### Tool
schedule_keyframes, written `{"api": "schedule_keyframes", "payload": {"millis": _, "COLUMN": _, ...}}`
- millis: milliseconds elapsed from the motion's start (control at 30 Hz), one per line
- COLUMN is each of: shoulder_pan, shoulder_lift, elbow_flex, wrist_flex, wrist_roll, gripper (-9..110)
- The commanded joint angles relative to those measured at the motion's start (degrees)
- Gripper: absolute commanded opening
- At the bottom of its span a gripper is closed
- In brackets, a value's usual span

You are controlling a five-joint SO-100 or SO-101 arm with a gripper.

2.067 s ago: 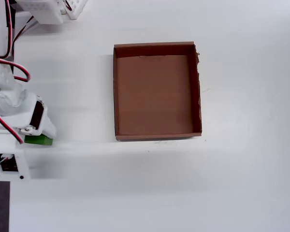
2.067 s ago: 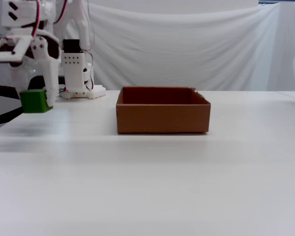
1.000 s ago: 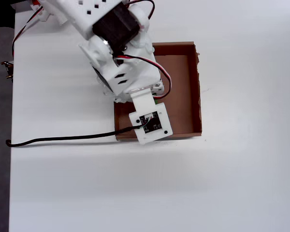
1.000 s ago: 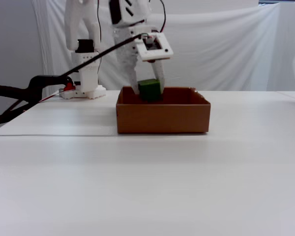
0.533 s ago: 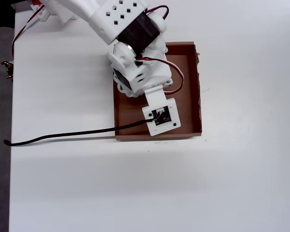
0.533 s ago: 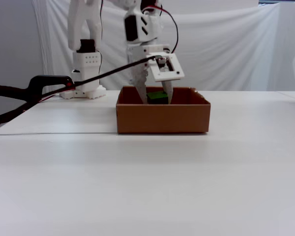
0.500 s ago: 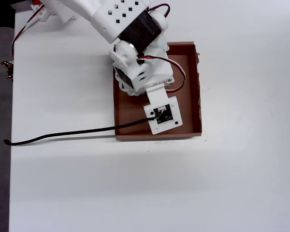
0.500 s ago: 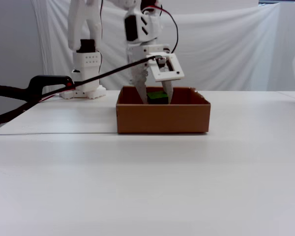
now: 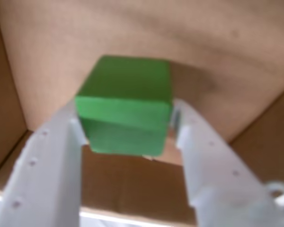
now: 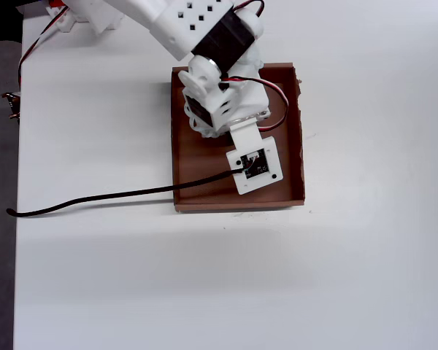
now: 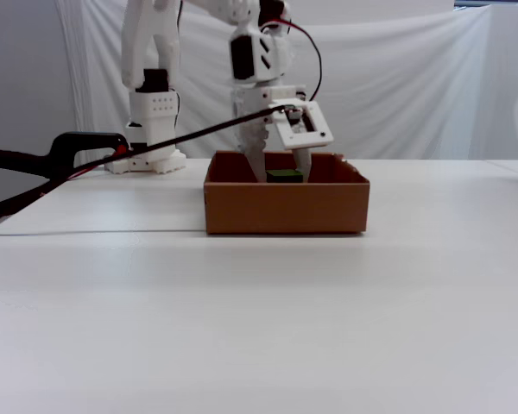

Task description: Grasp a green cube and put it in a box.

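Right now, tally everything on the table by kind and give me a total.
Green cube: 1, clamped in the gripper
Cardboard box: 1
Robot arm: 1
Black cable: 1
Total: 4
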Motion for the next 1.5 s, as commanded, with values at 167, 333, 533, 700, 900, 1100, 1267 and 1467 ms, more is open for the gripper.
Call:
{"api": "schedule_keyframes", "payload": {"millis": 167, "shoulder_pan": 11.25, "shoulder_lift": 16.88, "elbow_flex": -2.20, "wrist_flex": 5.89, "wrist_roll": 0.97, "gripper": 21}}
{"api": "schedule_keyframes", "payload": {"millis": 333, "shoulder_pan": 24.79, "shoulder_lift": 28.56, "elbow_flex": 0.53, "wrist_flex": 14.68, "wrist_roll": 4.39, "gripper": 21}}
{"api": "schedule_keyframes", "payload": {"millis": 533, "shoulder_pan": 39.38, "shoulder_lift": 43.68, "elbow_flex": 18.72, "wrist_flex": 16.61, "wrist_roll": 5.89, "gripper": 22}}
{"api": "schedule_keyframes", "payload": {"millis": 700, "shoulder_pan": 46.14, "shoulder_lift": 66.36, "elbow_flex": 43.15, "wrist_flex": 13.97, "wrist_roll": 5.89, "gripper": 22}}
{"api": "schedule_keyframes", "payload": {"millis": 900, "shoulder_pan": 50.80, "shoulder_lift": 91.58, "elbow_flex": 64.51, "wrist_flex": 19.34, "wrist_roll": 6.33, "gripper": 22}}
{"api": "schedule_keyframes", "payload": {"millis": 1100, "shoulder_pan": 54.67, "shoulder_lift": 100.20, "elbow_flex": 70.84, "wrist_flex": 19.95, "wrist_roll": 7.56, "gripper": 22}}
{"api": "schedule_keyframes", "payload": {"millis": 1267, "shoulder_pan": 55.20, "shoulder_lift": 103.18, "elbow_flex": 70.93, "wrist_flex": 22.59, "wrist_roll": 11.07, "gripper": 22}}
{"api": "schedule_keyframes", "payload": {"millis": 1467, "shoulder_pan": 54.67, "shoulder_lift": 103.18, "elbow_flex": 70.93, "wrist_flex": 22.59, "wrist_roll": 11.16, "gripper": 22}}
